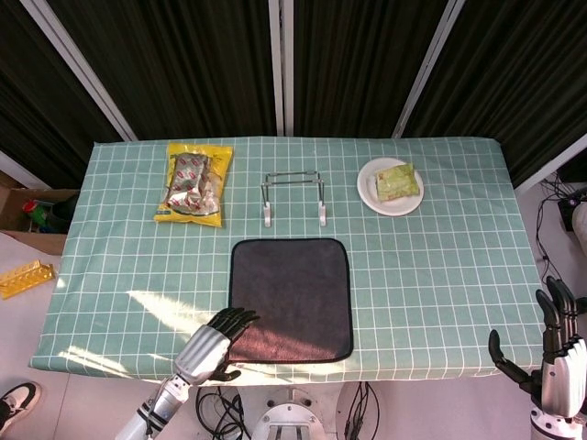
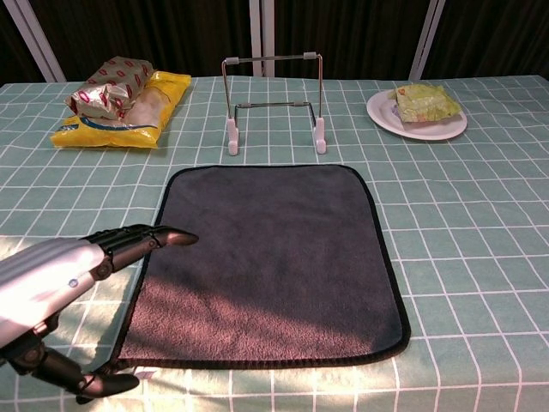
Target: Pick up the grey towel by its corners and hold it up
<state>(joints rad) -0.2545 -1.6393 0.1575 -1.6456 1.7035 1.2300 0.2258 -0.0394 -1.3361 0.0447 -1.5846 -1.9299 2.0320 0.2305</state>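
grey towel (image 2: 266, 262) lies flat on the counter (image 1: 440, 275), in front of the wire rack (image 2: 274, 103). left robot hand (image 2: 60, 283) hovers over its near left corner, fingers spread, holding nothing. right robot hand (image 1: 555, 357) sits off the counter's right edge, fingers apart, empty.

Open checked green tablecloth (image 1: 440, 275) lies right of the flat grey towel (image 1: 292, 295), while beyond its far edge a wire rack with white feet (image 2: 274, 103) stands close, flanked by yellow snack bags (image 2: 124, 107) and a white plate of wrapped food (image 2: 418, 110).
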